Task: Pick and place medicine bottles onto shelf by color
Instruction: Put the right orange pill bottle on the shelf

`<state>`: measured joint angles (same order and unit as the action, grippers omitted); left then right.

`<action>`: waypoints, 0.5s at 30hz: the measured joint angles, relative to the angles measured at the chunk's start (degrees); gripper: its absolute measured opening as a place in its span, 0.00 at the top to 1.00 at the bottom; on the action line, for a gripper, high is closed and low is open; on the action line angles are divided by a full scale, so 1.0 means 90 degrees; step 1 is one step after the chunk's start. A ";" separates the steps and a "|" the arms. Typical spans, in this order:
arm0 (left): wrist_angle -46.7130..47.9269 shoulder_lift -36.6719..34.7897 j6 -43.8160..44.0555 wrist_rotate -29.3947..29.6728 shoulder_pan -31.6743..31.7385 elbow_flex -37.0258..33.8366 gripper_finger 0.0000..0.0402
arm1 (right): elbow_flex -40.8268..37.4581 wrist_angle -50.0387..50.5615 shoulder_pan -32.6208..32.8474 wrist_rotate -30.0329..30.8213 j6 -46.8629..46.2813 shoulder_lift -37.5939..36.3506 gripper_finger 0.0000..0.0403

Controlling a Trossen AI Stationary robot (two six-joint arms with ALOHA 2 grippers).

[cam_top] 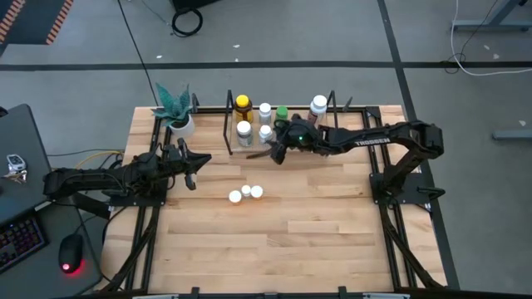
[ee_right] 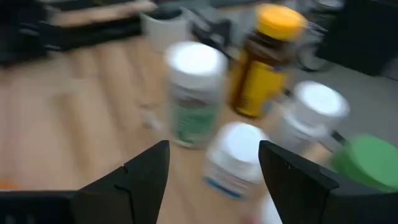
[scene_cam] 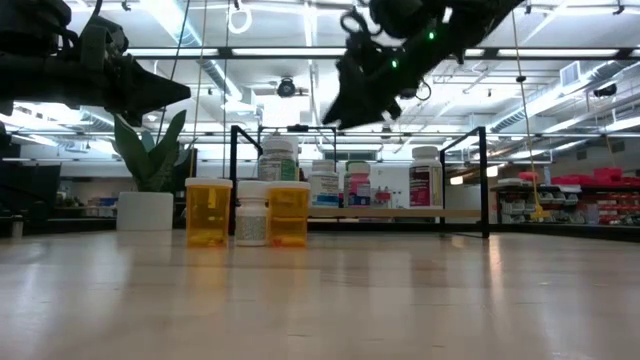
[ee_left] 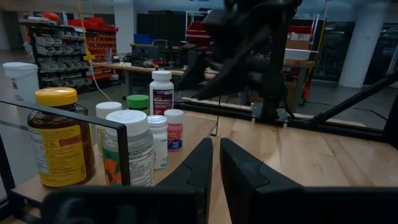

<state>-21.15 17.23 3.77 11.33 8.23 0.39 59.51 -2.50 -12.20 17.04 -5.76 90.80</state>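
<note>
The shelf [cam_top: 226,124] stands at the table's far side, and several medicine bottles stand upright on its base: a yellow-capped amber one [cam_top: 242,104], a green one [cam_top: 282,113] and white-capped ones [cam_top: 243,129]. Three more bottles stand on the table in front of it: two orange [scene_cam: 209,212] [scene_cam: 288,213] and one white [scene_cam: 251,213]. My right gripper [ee_right: 214,168] hovers open above the shelf's bottles, over a white-capped one [ee_right: 239,155], and touches nothing. My left gripper [ee_left: 216,155] is shut and empty at the left, pointing level toward the shelf.
A white pot with a green plant [cam_top: 179,123] stands at the shelf's left end, close to my left arm. The shelf's black uprights [scene_cam: 485,180] rise around the bottles. Bare wooden tabletop [cam_top: 291,241] stretches across the near half.
</note>
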 joint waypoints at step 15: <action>0.0000 0.0000 0.0000 -0.0002 0.0002 0.0001 0.90 | 0.0378 0.0134 0.1182 -0.0822 -0.0426 0.0140 0.37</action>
<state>-21.15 17.23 3.77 11.32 8.25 0.40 62.91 -1.29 -1.56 9.65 -9.59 92.06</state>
